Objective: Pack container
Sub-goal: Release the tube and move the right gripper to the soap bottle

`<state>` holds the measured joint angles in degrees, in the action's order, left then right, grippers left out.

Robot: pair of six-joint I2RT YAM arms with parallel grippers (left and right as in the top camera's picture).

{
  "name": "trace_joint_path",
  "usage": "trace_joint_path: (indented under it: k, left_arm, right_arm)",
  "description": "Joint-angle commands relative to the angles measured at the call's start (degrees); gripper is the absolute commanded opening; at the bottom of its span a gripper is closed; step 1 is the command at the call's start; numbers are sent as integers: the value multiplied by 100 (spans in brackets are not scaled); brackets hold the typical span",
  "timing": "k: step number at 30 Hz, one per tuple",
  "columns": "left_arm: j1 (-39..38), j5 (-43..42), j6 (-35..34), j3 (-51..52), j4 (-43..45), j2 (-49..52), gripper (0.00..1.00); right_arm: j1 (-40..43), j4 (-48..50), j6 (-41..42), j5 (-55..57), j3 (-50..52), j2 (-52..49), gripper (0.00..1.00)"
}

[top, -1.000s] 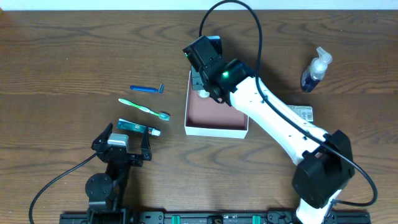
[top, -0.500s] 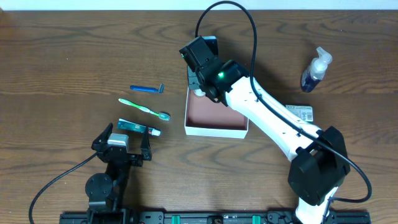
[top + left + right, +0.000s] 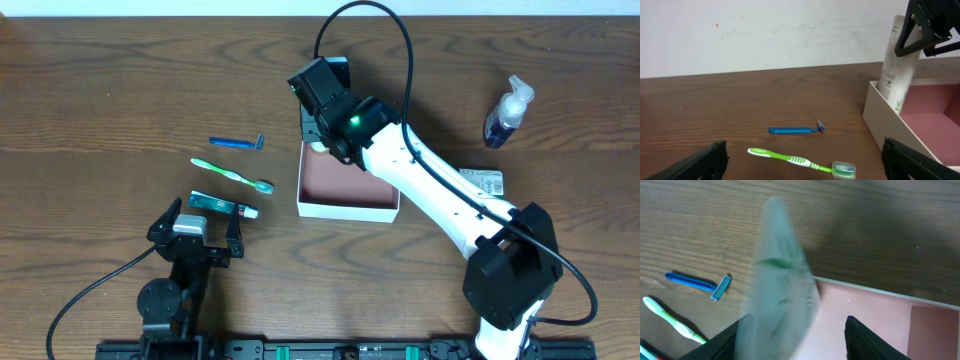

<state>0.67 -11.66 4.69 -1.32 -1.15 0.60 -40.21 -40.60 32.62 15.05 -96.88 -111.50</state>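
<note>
Right pincer (image 3: 791, 326) has widened around pale, tapered tube (image 3: 780, 280).

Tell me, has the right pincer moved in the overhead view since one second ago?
Yes. The right pincer has shifted slightly left, toward the far left corner of the container.

One each of container (image 3: 345, 211), tube (image 3: 897, 60), razor (image 3: 236, 142), toothbrush (image 3: 230, 175), toothpaste box (image 3: 222, 205), pump bottle (image 3: 507, 112), packet (image 3: 487, 182)

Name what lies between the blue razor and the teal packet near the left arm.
The green toothbrush lies between the blue razor and the teal packet, apart from both. The overhead view shows this.
</note>
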Motion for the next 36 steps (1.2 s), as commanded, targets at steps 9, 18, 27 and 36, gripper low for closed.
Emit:
trace_joint_path:
  k: [9, 18, 27, 36]
  left_arm:
    - [28, -81, -7, 109, -181, -31, 98]
    - [28, -81, -7, 109, -181, -31, 98]
    - [28, -81, -7, 109, -181, -31, 98]
    - [28, -79, -7, 109, -181, -31, 98]
  right_arm:
    - [-85, 52, -216, -9, -122, 131, 63]
    - [-63, -142, -588, -37, -363, 774, 72]
    - [538, -1150, -1150, 634, -555, 1709, 74]
    - [2540, -2133, -1681, 791, -542, 1917, 96]
